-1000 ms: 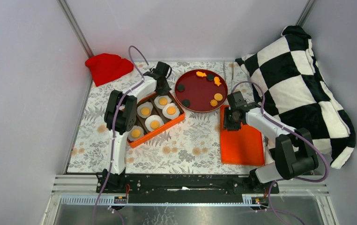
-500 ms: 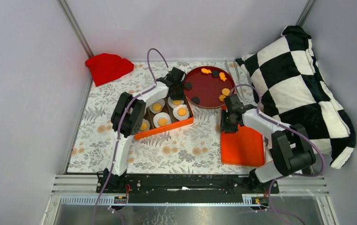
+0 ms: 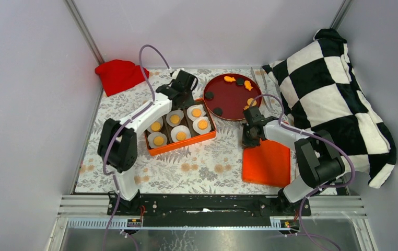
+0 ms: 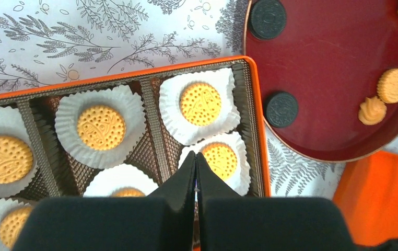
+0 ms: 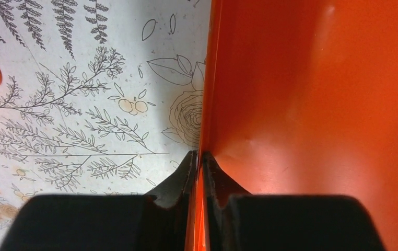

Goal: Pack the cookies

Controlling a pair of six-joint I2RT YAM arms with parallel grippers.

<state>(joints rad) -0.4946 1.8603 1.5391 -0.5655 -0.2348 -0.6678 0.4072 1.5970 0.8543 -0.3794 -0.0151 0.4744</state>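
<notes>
An orange box [image 3: 208, 136] holds several round orange-yellow cookies [image 3: 174, 119] in white liners; they also show in the left wrist view [image 4: 101, 127]. My left gripper [image 3: 184, 94] hovers over the box's right half, shut, with nothing seen between its fingers [image 4: 196, 155]. A dark red plate [image 3: 231, 99] to the right holds a round orange cookie and a swirl-shaped one, also seen in the left wrist view [image 4: 393, 85], plus shaped orange and dark ones. My right gripper [image 3: 250, 130] is shut on the left edge of the orange lid [image 3: 267, 162], as the right wrist view [image 5: 199, 154] shows.
A red hat [image 3: 121, 75] lies at the back left. A black-and-white checkered pillow [image 3: 338, 94] fills the right side. Metal tongs [image 3: 256, 78] lie beside the plate. Grey walls stand on the left, back and right.
The box and plate have shifted a little to the right and back. My left arm's elbow has swung left with the gripper staying over the box. The lid has slid slightly left with my right gripper.
</notes>
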